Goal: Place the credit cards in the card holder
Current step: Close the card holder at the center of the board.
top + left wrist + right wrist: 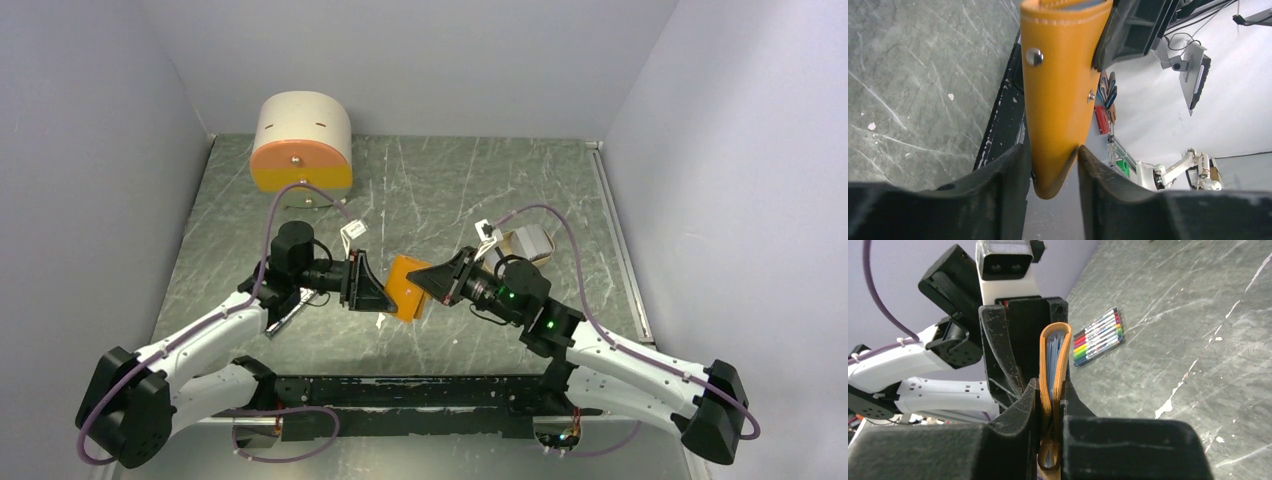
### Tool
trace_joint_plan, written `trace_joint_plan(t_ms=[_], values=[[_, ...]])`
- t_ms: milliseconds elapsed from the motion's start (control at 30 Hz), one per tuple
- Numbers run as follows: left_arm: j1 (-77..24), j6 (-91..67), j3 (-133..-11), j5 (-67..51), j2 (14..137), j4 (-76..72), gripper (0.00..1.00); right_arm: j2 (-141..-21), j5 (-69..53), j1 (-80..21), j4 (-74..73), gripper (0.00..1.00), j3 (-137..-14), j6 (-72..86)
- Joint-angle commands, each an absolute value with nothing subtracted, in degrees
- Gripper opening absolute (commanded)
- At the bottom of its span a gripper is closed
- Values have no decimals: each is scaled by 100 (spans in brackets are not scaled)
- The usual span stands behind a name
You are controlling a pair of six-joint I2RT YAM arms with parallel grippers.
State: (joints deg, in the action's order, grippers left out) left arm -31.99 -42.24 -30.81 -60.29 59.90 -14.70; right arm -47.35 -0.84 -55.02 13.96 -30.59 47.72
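Top view looks steeply down over the whole bench (450, 180) from its near edge. Wrist cameras sit close behind the left tool (1052, 150) and right tool (1050, 385), facing each other — all three share the card holder (408, 287).

A round cream-and-orange drawer box (301, 143) stands on the scratched grey-green worktop (430, 180). A row of coloured pens (1097, 336) lies flat — nearer than the box.
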Motion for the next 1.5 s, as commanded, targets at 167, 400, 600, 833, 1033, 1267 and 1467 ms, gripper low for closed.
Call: trace_joint_plan(t_ms=[167, 400, 600, 833, 1033, 1267, 1467], values=[[-3204, -5663, -2233, -6031, 5542, -3798, 65, -4361, -343, -5383, 3091, 0, -2354, 5426], [-3208, -7709, -1439, -6106, 6439, -7781, 57, -4757, -973, -5361, 3958, 0, -2331, 5681], [-3208, -8199, -1393, -5846, 6966, -8750, 26, -5184, -1424, -5353, 3689, 6, -2536, 5500], [-3191, -7461, -1430, -5533, 6363, -7348, 9, -4475, -239, -5346, 1302, 70, -2978, 4495], [-3147, -7064, -1603, -5342, 5924, -6035, 9, -3853, -95, -5348, 354, 60, -3282, 2097], [-3146, -6473, -2079, -5177, 5664, -4460, 9, -3615, -126, -5359, 295, 60, -3343, 460], [-3139, -6032, -2526, -5130, 5679, -3527, 9, -3746, -34, -5437, 450, 59, -3187, 10]])
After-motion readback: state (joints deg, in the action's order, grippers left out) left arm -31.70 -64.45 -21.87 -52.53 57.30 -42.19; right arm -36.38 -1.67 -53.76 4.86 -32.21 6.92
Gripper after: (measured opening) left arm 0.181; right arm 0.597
